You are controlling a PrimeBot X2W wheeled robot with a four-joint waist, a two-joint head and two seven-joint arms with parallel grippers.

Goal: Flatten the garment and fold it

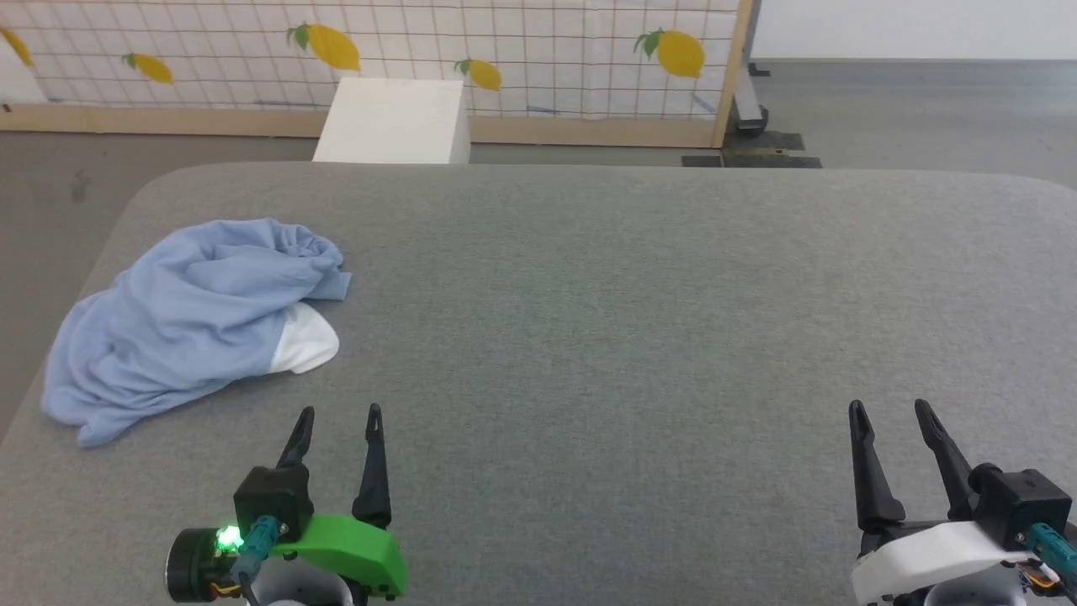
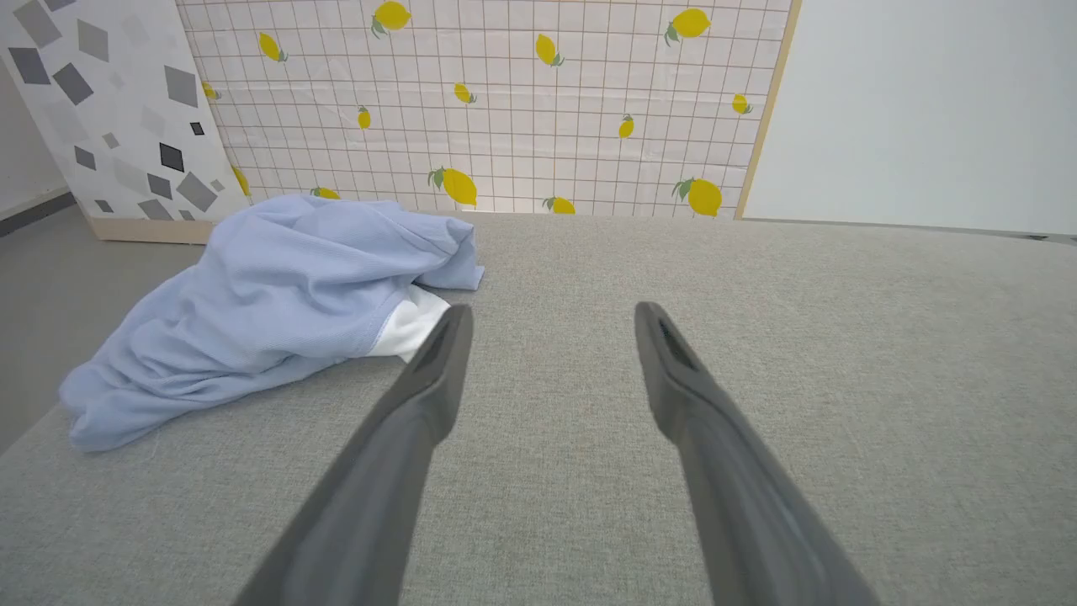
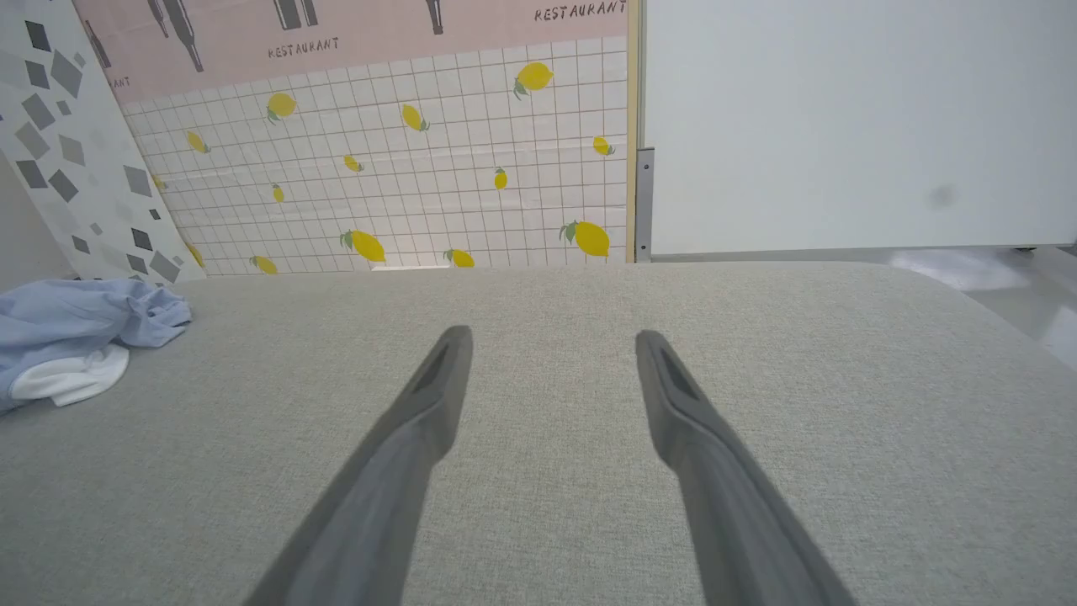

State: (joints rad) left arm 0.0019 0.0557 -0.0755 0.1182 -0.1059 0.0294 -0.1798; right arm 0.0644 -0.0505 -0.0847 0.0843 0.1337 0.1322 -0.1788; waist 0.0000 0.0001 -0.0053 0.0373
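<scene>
The garment point(image 1: 189, 316) is a light-blue T-shirt lying crumpled in a heap on the left side of the grey table point(image 1: 631, 320), with a white patch showing at its near right edge. Its lettering and sleeve tab are hidden in the folds. My left gripper point(image 1: 339, 414) stands open near the table's front, a short way in front of and to the right of the heap, with nothing between its fingers. The left wrist view has the garment point(image 2: 278, 295) up and left of the open left gripper point(image 2: 551, 313). My right gripper point(image 1: 888, 409) is open at the front right, far from the garment point(image 3: 76, 337).
A white box point(image 1: 394, 122) stands on the floor behind the table's far edge. A tiled panel with lemon prints point(image 1: 379, 50) runs behind it. The shirt lies close to the table's rounded left edge. Grey cloth stretches bare from the middle to the right.
</scene>
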